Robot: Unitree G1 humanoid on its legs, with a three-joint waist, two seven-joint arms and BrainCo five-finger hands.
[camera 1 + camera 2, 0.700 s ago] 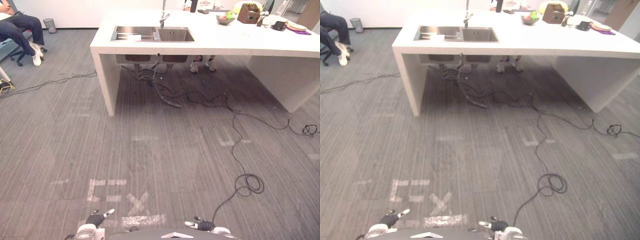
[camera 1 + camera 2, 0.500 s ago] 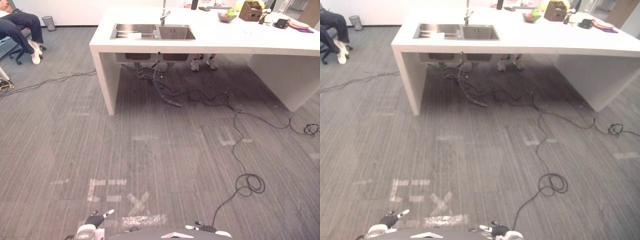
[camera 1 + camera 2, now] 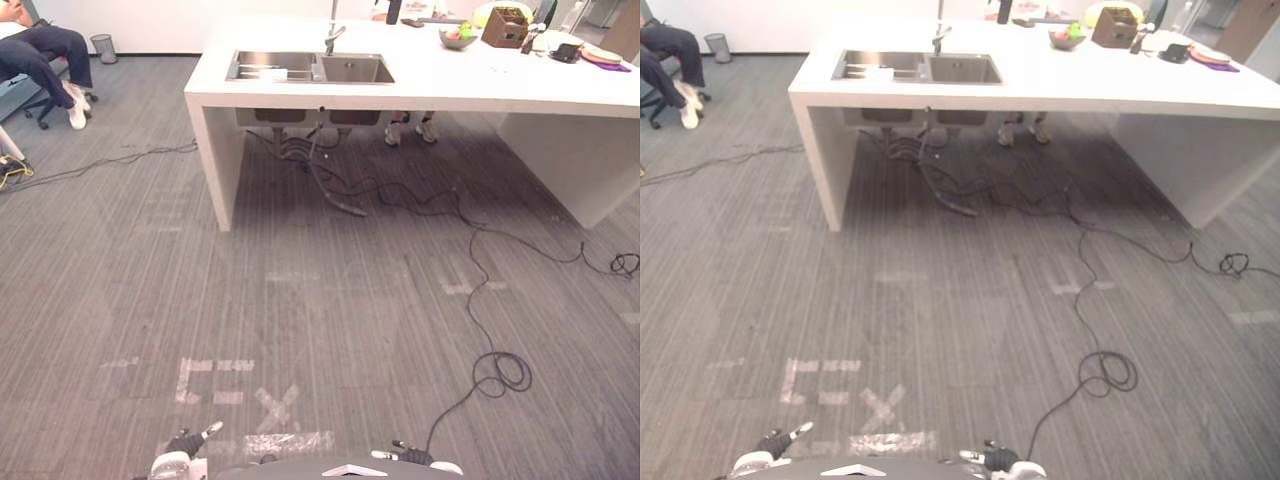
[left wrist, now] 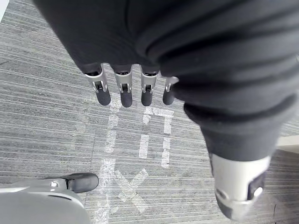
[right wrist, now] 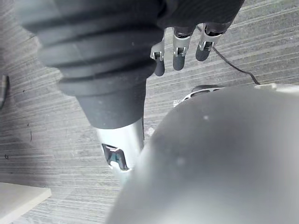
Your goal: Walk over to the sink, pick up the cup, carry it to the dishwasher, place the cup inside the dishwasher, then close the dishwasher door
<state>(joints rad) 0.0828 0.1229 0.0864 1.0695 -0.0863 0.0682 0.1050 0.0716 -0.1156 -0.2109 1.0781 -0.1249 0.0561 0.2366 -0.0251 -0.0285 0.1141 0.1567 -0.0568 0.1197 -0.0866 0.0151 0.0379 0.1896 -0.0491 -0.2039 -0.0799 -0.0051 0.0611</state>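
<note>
- The left hand (image 4: 122,89) hangs low at the robot's side, at about 7 o'clock. In its wrist view the fingers are straight and slack, a little apart, and hold nothing.
- The right hand (image 5: 180,50) hangs at about 5 o'clock. Its fingers are likewise relaxed and point at the floor, with nothing in them.
- Pale tape marks (image 3: 275,405) lie on the grey carpet just ahead of the hands, at 12 o'clock.
- Past a wide stretch of bare carpet stands the white counter (image 3: 470,88), running from 12 towards 2 o'clock.
- The sink (image 3: 355,70) is set into the counter's near-left end at 12 o'clock, with a faucet (image 3: 332,38) behind its two basins.
- A small pale object (image 3: 262,73) lies in the left basin. It may be the cup, but it is too small to tell its shape or which way it lies.
- A bowl (image 3: 457,38) and other small items sit at the counter's far end, at about 1 o'clock.
- A seated person (image 3: 40,48) is at 10 o'clock, well clear of the path.
- I judge the task barely begun. The robot is well apart from the sink, so the walk, the pick-up, the carry, the placing and the door are all left.
- I cannot tell where the dishwasher stands.
</note>
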